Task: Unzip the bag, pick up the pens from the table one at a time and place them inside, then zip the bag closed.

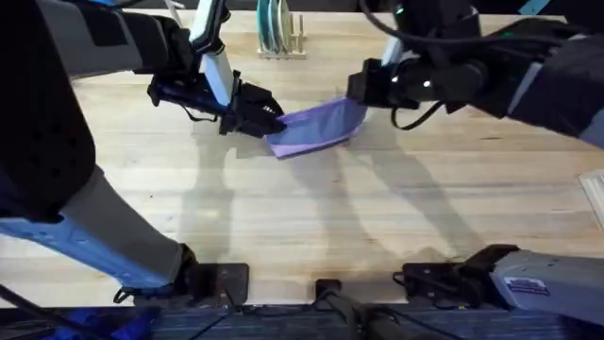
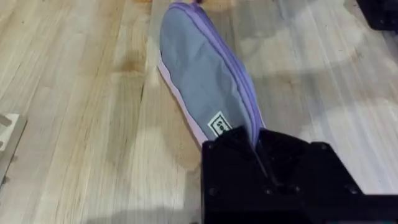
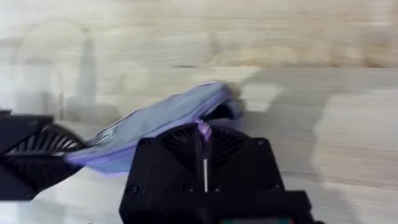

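Note:
The bag (image 1: pixel 316 130), lavender with a bluish-grey panel (image 2: pixel 199 74), lies on the table (image 1: pixel 311 217) at mid-back, lifted slightly between both arms. My left gripper (image 1: pixel 269 121) is shut on the bag's left end, its black fingers (image 2: pixel 249 149) clamped over the zipper edge. At the bag's right end my right gripper (image 1: pixel 363 93) is shut, and a purple strip of the bag (image 3: pixel 203 132) shows between its fingers. The zipper line (image 2: pixel 230 68) looks open at the bag's right end. The pens are out of view.
A wooden rack holding plates (image 1: pixel 278 33) stands at the back edge of the table. A pale object (image 1: pixel 595 194) sits at the right edge. The front half of the tabletop is bare wood, with the arm bases along the near edge.

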You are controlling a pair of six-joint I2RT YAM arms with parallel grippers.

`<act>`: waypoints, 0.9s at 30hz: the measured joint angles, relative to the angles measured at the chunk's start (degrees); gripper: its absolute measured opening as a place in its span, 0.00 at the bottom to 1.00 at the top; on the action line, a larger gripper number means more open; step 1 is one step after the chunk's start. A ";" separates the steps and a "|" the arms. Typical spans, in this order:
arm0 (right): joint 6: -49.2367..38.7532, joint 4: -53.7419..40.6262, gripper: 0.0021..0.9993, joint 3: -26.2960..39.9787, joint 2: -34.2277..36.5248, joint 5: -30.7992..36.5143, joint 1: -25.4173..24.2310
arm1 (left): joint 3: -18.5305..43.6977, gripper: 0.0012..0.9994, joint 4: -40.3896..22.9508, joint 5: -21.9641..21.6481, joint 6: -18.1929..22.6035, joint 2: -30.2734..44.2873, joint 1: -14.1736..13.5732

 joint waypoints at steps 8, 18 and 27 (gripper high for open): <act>-2.74 -1.05 0.03 0.00 2.24 -4.23 -8.81 | 0.00 0.04 0.45 0.91 0.00 0.02 -0.66; -2.19 2.56 0.03 1.65 14.77 -13.10 -15.67 | 0.00 0.04 1.28 1.13 0.00 0.02 -1.25; -0.76 4.45 0.54 1.94 15.05 -7.61 -19.25 | 0.00 0.04 0.15 -0.16 0.02 0.02 -0.69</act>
